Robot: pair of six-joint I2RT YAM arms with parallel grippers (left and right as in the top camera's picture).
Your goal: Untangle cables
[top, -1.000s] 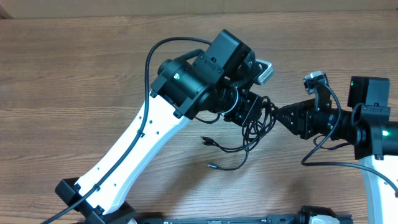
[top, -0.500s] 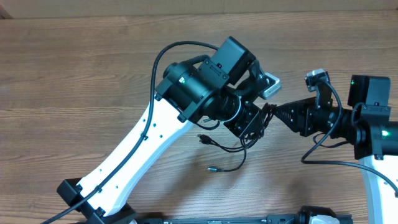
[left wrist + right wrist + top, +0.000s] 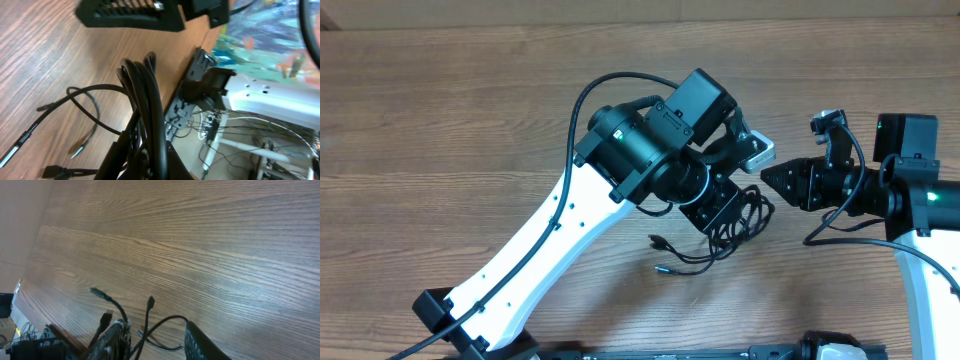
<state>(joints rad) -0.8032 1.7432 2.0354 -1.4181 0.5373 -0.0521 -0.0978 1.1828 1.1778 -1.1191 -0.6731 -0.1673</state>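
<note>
Black and thin, the limp, light cables bunch nearer the table's near edge in my clamped left gripper, loose strands hanging near my part-open right gripper; I'd pinch beside a plug.

My thin black cords showed dark on the brown wooden tabletop with its fine streaked grain. Left of the cords, my long arm link was white and its round joint housing black; right of them, a small green light glowed.
</note>
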